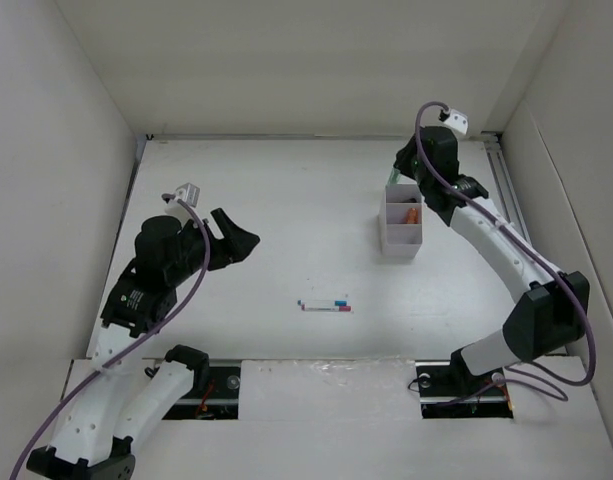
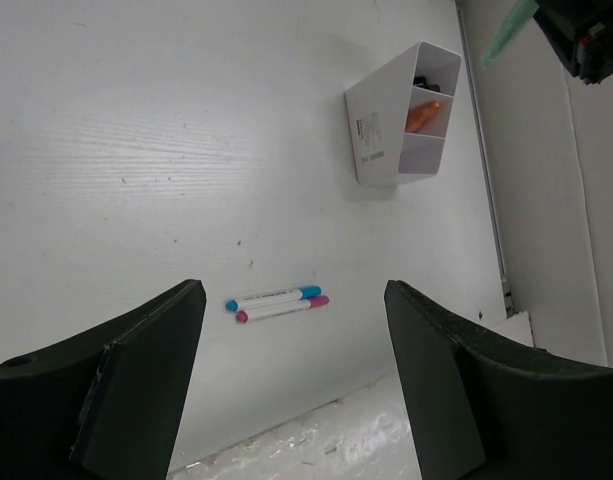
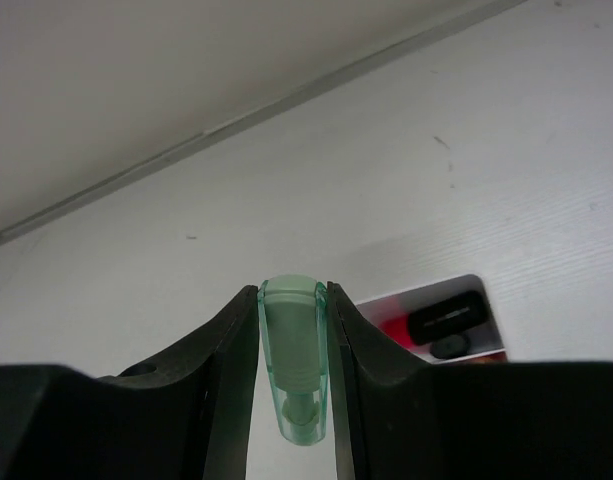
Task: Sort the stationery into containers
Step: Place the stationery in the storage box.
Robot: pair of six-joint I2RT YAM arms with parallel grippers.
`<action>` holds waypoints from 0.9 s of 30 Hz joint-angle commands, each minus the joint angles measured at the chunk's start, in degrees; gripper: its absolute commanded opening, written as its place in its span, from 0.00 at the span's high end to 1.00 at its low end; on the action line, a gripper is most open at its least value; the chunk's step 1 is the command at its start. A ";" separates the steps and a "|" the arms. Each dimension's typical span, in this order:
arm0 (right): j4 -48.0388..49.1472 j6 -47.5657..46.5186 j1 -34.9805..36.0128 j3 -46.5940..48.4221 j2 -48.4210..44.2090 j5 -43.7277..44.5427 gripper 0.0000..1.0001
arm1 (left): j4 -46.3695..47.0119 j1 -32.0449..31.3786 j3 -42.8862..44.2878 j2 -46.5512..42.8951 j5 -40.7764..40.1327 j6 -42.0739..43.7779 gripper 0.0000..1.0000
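Observation:
The white divided box point(image 1: 401, 228) stands at the right of the table; it also shows in the left wrist view point(image 2: 401, 115). An orange marker point(image 2: 423, 115) lies in its middle compartment, dark items sit in the far one point(image 3: 444, 320). My right gripper point(image 3: 293, 330) is shut on a green marker point(image 3: 293, 360) and holds it above the box's far end point(image 1: 411, 172). The green marker also shows in the left wrist view point(image 2: 508, 30). Two pens, one blue-capped point(image 2: 274, 296) and one pink-capped point(image 2: 282, 309), lie side by side mid-table point(image 1: 324, 304). My left gripper point(image 1: 236, 240) is open and empty, raised at the left.
White walls enclose the table on the left, back and right. A metal rail point(image 1: 508, 185) runs along the right edge. The arm bases sit at the near edge point(image 1: 326, 385).

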 commanded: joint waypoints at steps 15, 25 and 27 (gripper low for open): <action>10.36 10.33 0.93 -15.38 0.32 21.47 0.86 | 5.91 0.09 -1.79 2.27 1.32 1.73 0.30; 10.36 14.11 3.21 -16.70 2.00 26.21 0.63 | 5.91 0.09 -1.26 2.79 0.79 2.25 0.30; 10.36 14.11 3.22 -17.31 2.00 26.83 0.54 | 5.91 0.09 -1.26 2.79 0.79 2.25 0.30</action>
